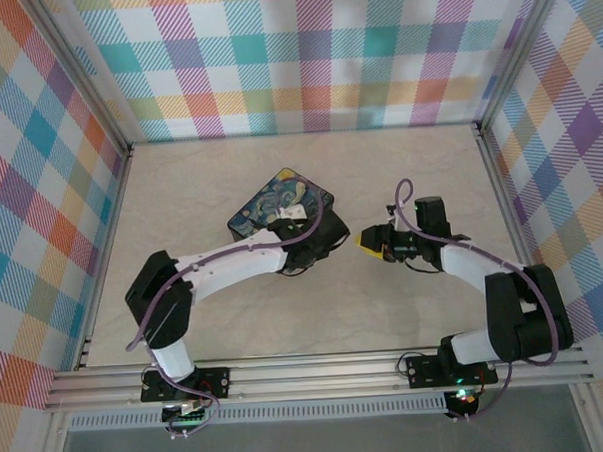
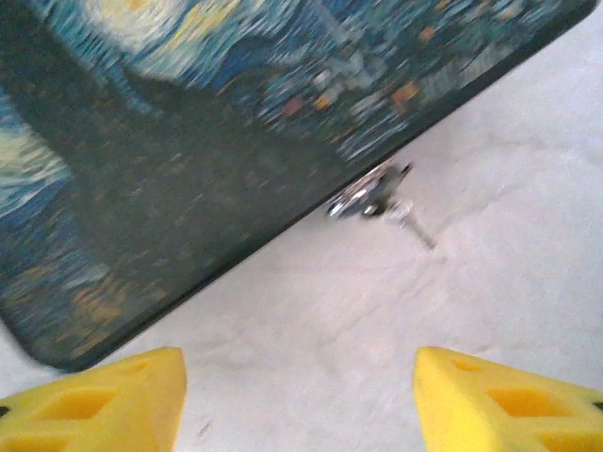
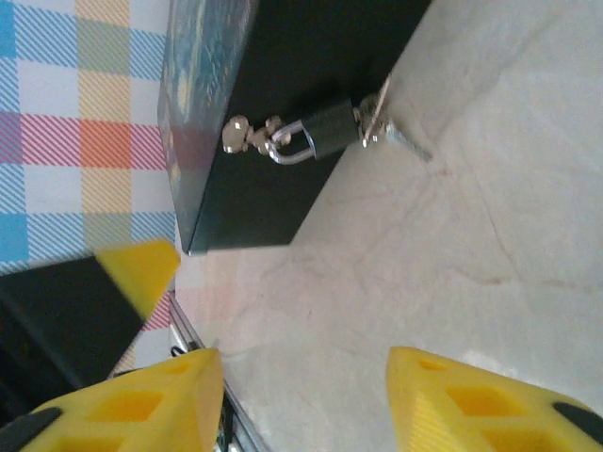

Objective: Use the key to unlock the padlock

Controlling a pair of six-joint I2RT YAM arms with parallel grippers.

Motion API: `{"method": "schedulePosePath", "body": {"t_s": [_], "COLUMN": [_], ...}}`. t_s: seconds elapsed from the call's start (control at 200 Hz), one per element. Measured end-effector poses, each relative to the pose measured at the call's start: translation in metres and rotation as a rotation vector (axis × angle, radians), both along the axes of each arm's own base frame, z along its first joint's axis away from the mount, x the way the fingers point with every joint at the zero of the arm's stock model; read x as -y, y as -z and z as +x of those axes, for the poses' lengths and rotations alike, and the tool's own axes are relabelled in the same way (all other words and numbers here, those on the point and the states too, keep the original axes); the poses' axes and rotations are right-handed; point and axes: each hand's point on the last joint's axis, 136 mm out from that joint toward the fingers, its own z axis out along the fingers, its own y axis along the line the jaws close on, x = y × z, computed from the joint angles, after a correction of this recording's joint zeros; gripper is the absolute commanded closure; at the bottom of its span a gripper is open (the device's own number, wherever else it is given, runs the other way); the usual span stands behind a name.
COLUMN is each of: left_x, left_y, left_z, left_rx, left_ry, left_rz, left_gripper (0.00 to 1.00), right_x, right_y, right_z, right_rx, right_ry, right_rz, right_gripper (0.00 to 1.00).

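2 open and empty: left pincer (image 2: 300, 377), right pincer (image 3: 301, 377); key (image 3: 379, 119) at padlock (image 3: 330, 132) (both tiny) looks indistinct.

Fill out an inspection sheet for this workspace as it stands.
Surface: pale marbled tabletop, no spills seen.
Job's things: padlock hangs from the latch of the painted tin; key at its bottom end, apparently inserted.
Clutter: nothing seen.
Grippers: left gripper and right gripper both face the padlock, jaws apart, holding nothing.
Cables: purple cable along each arm, looping up at the right wrist.
Surroundings: plaid walls, metal frame rail.
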Motion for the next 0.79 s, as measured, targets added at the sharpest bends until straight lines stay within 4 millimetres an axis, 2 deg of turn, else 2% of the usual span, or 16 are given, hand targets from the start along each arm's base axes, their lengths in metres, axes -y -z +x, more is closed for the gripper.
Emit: {"method": "schedulePosePath", "body": {"t_s": [0.14,0.315,0.395,0.465,0.535,0.615,0.795], "left_x": [-0.042,-0.102,-0.125,-0.14,-0.149,-0.151,-0.147], "left_y": [-0.01,-0.03,-0.026,-0.015,-0.005,0.004,0.031], "left_z": [0.003,0.022,0.029,0.032,0.036,0.043,0.053], "left_rx": [-0.061,-0.076,-0.103,-0.142,-0.174,-0.199,-0.258], "left_ry": [-0.018,-0.089,-0.117,-0.134,-0.144,-0.135,-0.103], "left_rz": [-0.012,-0.052,-0.07,-0.088,-0.107,-0.13,-0.136], "left_gripper": [0.25,0.22,0.22,0.22,0.22,0.23,0.23], "right_x": [-0.02,-0.063,-0.074,-0.074,-0.07,-0.07,-0.081], "right_y": [0.0,0.013,0.024,0.037,0.048,0.057,0.056], "right_z": [0.011,0.018,0.021,0.028,0.036,0.048,0.061], "right_rx": [0.081,0.242,0.307,0.342,0.371,0.428,0.546], "right_ry": [-0.07,-0.205,-0.243,-0.245,-0.243,-0.255,-0.302], "right_rz": [-0.044,-0.161,-0.212,-0.264,-0.323,-0.391,-0.466], "right_gripper": [0.34,0.29,0.29,0.3,0.3,0.3,0.3]}}
